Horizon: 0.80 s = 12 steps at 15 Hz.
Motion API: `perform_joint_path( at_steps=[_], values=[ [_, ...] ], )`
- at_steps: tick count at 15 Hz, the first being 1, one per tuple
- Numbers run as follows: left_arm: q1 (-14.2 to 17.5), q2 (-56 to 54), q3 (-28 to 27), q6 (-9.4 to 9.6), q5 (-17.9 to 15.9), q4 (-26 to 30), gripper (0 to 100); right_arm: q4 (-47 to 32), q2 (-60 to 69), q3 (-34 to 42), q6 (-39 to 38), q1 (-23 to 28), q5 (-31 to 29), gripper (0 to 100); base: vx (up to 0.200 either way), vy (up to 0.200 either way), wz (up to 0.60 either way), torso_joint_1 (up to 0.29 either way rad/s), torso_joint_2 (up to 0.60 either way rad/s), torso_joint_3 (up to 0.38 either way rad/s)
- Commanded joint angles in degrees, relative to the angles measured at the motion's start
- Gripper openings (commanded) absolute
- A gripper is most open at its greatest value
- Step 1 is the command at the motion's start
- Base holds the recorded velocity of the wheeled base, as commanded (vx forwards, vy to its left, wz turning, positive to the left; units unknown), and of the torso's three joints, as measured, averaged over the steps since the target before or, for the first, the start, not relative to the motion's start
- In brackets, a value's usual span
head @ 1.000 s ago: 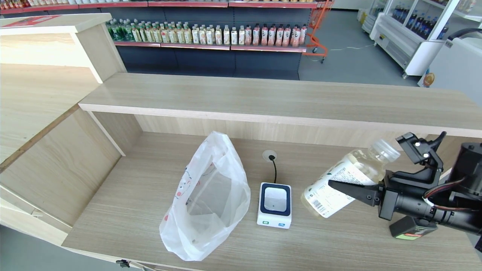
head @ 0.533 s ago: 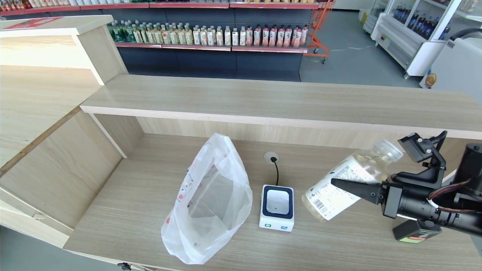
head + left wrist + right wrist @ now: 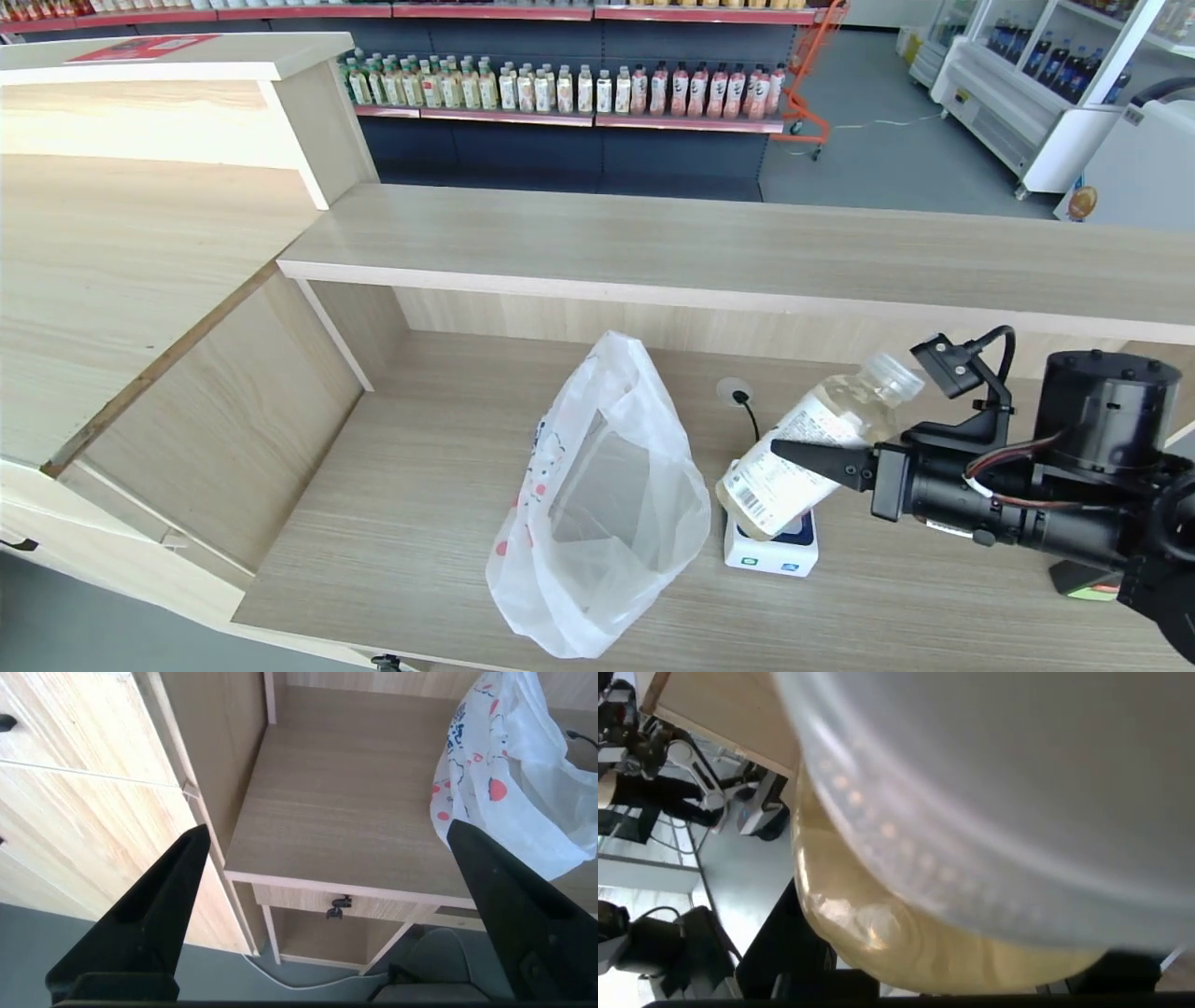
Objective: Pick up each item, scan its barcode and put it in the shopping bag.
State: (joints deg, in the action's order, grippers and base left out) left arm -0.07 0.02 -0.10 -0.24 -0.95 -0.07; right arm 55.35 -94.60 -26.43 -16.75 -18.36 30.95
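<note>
Shop interior behind, drink shelves [image 3: 560, 89] across the aisle. In the head view, a light wood checkout counter [image 3: 420, 523] sat under a raised ledge [image 3: 700, 243]. The white shopping bag [image 3: 607, 495] stood open on the counter. The scanner [image 3: 770, 555] was just beside it on my right side, with its cable running back to a hole in the counter. My right gripper [image 3: 803, 439] was clenched on the bottle [image 3: 840, 417], gripping it across the label. The bottle was tilted, cap up and away, and its base hung right over the scanner, hiding most of the scanner's top. The barcode on the label sat near the base. I couldn't tell whether the base touched the scanner.

Left wrist view: my left gripper [image 3: 327, 831] was spread wide and held nothing. It was off the near edge of the counter [image 3: 327, 793], with the bag [image 3: 505, 784] to one side.

Right wrist view: the bottle [image 3: 971, 812] was pressed up close, with pale yellow liquid inside.
</note>
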Motion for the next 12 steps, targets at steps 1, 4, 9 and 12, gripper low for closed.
perform_joint_path(
  at_steps=[1,4,9,12],
  values=[
    [0.1,0.0,0.0,-0.02,0.0,0.0,100,0.1,-6.2,-3.2,0.0,-2.9,-1.2,0,0.0,0.0,0.0,0.0,0.0,0.0],
    [0.1,0.0,0.0,-0.02,0.0,0.0,100,0.5,-14.3,-8.1,0.1,-6.9,-7.1,0,0.0,0.0,0.0,0.0,0.0,0.0],
    [0.1,0.0,0.0,-0.02,0.0,0.0,100,0.0,-23.6,-16.0,0.9,-10.8,-12.5,0,0.0,0.0,0.0,0.0,0.0,0.0],
    [0.1,0.0,0.0,-0.02,0.0,0.0,100,0.3,-31.1,-20.3,9.9,-12.1,-14.3,0,0.0,0.0,0.0,0.0,0.0,0.0]
  ],
)
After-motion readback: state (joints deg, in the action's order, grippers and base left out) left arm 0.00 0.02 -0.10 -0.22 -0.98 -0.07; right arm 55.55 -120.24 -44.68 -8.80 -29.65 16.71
